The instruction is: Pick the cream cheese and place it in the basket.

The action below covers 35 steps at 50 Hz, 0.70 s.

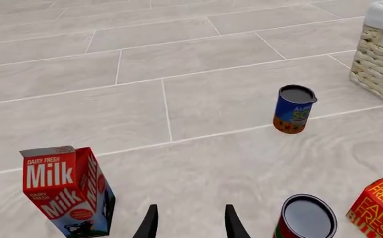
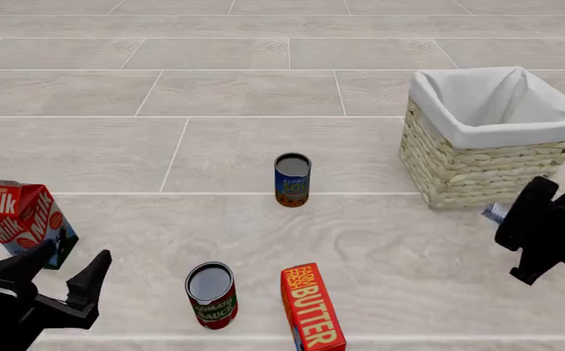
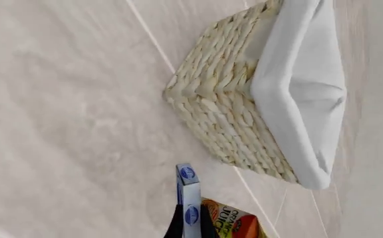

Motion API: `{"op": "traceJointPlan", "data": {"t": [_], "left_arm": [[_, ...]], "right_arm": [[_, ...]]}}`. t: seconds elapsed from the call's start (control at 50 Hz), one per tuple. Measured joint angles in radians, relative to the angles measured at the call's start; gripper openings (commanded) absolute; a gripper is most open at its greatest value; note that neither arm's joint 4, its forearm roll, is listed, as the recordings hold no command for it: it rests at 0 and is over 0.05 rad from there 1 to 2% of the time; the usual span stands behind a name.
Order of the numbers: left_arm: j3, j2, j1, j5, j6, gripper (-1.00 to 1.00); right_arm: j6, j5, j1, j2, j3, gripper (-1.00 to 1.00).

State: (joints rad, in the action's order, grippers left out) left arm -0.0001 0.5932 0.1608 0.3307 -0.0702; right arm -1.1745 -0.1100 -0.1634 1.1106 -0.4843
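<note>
My right gripper [image 3: 190,225] is clamped on the small flat pale-blue cream cheese box with dark-blue oval labels [image 3: 187,193], pinched edge-on between the two fingers; in the front view only a sliver of the box [image 2: 495,213] pokes out from the black right gripper [image 2: 546,230], which hangs just beside the near right corner of the square woven tan wicker basket with white cloth liner [image 2: 478,172], outside it and not over the opening. So I judge the pick done and the carry and drop left. Risks: the grip is on a thin edge, so the box could twist or slip if I swing fast; the gripper looks low against the wicker wall, so moving straight across could ram the rim or shove the basket, and I'd lift first. Releasing before the box is over the liner would drop it on the tiled floor [image 2: 244,95]. An orange juice carton [image 3: 234,223] shows right behind the box in the right wrist view; could clip it. My left gripper [image 2: 63,281] sits with fingers spread, holding nothing, near the red milk carton [image 2: 24,219], well apart from the blue soup can [image 2: 291,179], the red-green sauce can [image 2: 211,295] and the red-orange butter box [image 2: 312,307].
</note>
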Motion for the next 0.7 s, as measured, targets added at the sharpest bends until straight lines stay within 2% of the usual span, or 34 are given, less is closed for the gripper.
{"op": "traceJointPlan", "data": {"t": [0.1, 0.24, 0.38, 0.6, 0.7], "left_arm": [[0.000, 0.067, 0.004, 0.069, 0.001, 1.00], [0.000, 0.158, 0.009, 0.163, 0.004, 1.00], [0.000, 0.255, 0.014, 0.262, 0.007, 1.00], [0.000, 0.349, 0.017, 0.357, 0.012, 1.00], [0.000, 0.352, 0.016, 0.363, 0.014, 1.00]], "right_arm": [[0.053, -0.119, 0.039, -0.091, -0.058, -1.00], [0.166, -0.282, 0.092, -0.173, -0.189, -1.00], [0.313, -0.411, 0.136, -0.208, -0.327, -1.00], [0.536, -0.537, 0.190, -0.212, -0.518, -1.00], [0.613, -0.560, 0.195, -0.194, -0.583, -1.00]]}}
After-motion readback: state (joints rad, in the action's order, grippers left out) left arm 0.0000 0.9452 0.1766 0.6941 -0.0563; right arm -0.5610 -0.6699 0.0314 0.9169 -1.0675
